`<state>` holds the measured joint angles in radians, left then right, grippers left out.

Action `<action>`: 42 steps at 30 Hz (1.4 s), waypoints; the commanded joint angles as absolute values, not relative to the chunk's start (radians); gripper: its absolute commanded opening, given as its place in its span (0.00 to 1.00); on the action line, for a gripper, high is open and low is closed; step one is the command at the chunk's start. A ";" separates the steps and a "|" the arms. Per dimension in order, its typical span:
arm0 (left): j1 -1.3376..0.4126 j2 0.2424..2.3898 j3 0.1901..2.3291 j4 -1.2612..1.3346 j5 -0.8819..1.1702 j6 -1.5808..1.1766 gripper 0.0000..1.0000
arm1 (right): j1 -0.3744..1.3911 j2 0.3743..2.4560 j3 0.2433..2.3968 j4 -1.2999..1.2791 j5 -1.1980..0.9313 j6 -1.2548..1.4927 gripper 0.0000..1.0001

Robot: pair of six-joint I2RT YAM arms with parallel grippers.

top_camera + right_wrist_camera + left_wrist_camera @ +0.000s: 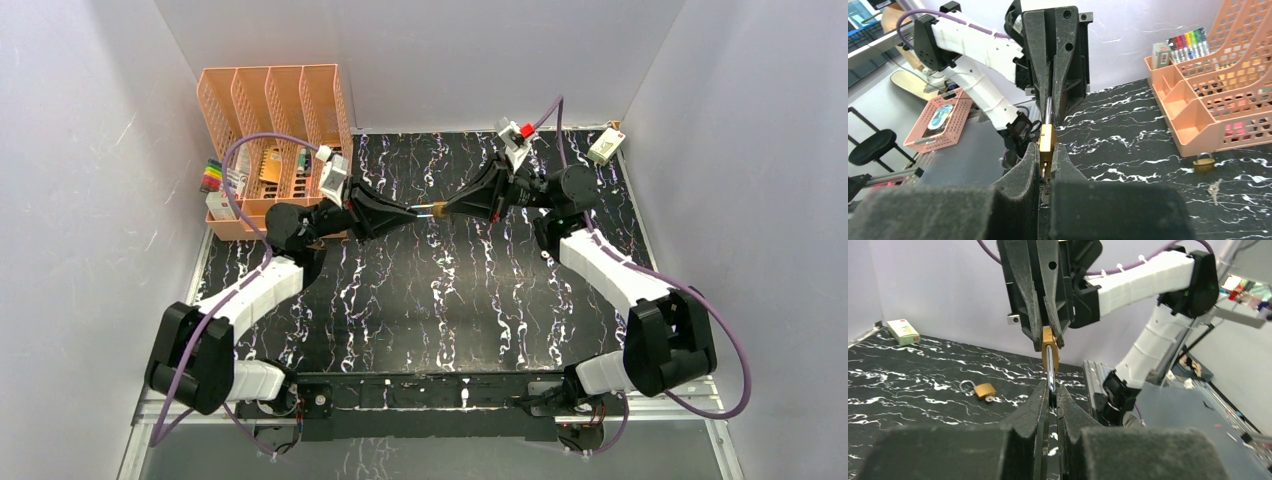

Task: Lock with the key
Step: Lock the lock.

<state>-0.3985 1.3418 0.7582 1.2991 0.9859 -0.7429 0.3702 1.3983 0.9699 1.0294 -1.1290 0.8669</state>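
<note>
Both arms reach inward and meet tip to tip above the middle of the black marbled table (450, 300). The right gripper (447, 209) clamps the small brass padlock (1046, 142). The left gripper (410, 211) is clenched on a silver metal stem (1050, 371) projecting from the padlock; whether this is key or shackle is indeterminate.

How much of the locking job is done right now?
Done: the small brass padlock is lifted off the black marbled table. In hand: the right gripper clamps its body while the left gripper pinches the silver metal piece sticking out of it. Left: I can't see it locked; whether that piece is the key is unclear.
</note>
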 commanded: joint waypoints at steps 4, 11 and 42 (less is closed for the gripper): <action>-0.272 1.206 0.688 1.278 1.083 -0.702 0.00 | 0.301 1.263 0.908 1.212 -1.140 0.977 0.00; -0.272 1.198 0.702 1.282 1.073 -0.740 0.00 | 0.301 1.259 0.899 1.187 -1.142 0.971 0.00; -0.405 1.329 0.826 1.291 1.019 -0.814 0.73 | 0.354 1.260 0.910 1.002 -1.115 0.836 0.00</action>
